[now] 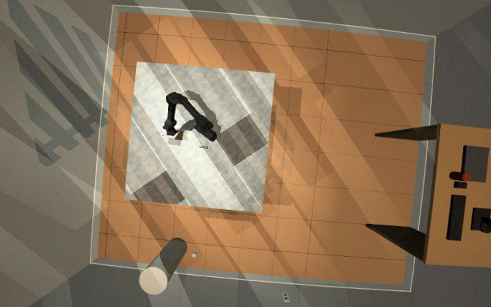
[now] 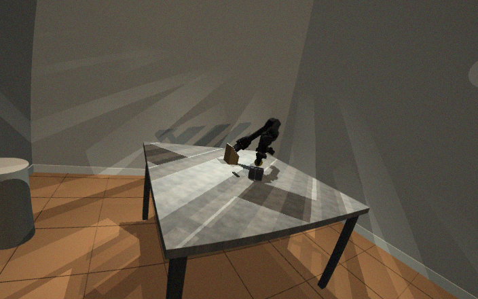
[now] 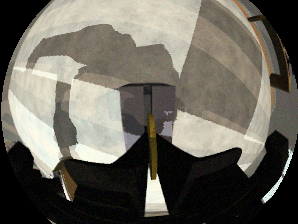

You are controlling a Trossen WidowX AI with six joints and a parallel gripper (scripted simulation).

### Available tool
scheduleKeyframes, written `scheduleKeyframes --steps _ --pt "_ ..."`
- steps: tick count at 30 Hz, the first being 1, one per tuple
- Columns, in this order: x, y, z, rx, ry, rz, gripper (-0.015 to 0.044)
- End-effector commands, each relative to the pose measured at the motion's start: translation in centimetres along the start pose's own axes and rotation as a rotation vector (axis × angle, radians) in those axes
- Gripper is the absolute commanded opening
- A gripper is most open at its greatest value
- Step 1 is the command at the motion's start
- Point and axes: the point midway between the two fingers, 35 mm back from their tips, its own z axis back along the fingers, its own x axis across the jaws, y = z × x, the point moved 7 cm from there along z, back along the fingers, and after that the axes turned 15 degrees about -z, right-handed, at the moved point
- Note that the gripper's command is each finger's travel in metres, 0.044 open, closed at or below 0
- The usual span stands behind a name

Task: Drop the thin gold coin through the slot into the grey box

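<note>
My gripper (image 3: 149,136) (image 2: 259,161) (image 1: 213,137) is shut on the gold coin (image 3: 151,125) (image 2: 260,164). It holds the coin upright, and the wrist view shows it edge-on. The coin hangs just above the closed grey box (image 3: 132,107) (image 2: 255,174). Its lower edge lines up with the narrow dark slot (image 3: 147,92) in the lid. In the overhead view the gripper hides the box. The small dark-green holder (image 1: 203,146) (image 2: 235,174) lies empty on the table (image 1: 217,188) (image 2: 211,211), a short way from the box.
A brown wedge-shaped block (image 1: 178,135) (image 2: 231,155) (image 3: 67,181) stands by the arm's base, close to the box. On the floor are a pale cylinder (image 1: 162,266) (image 2: 13,197) and a brown cabinet (image 1: 459,231), both far from the table.
</note>
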Motion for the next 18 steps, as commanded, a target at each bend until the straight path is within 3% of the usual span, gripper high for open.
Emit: scheduleKeyframes --steps 1,18 --pt "0.06 -0.07 -0.26 -0.003 -0.003 -0.003 0.0000" --pt "0.02 -0.03 -1.10 -0.003 -0.003 -0.004 0.0000"
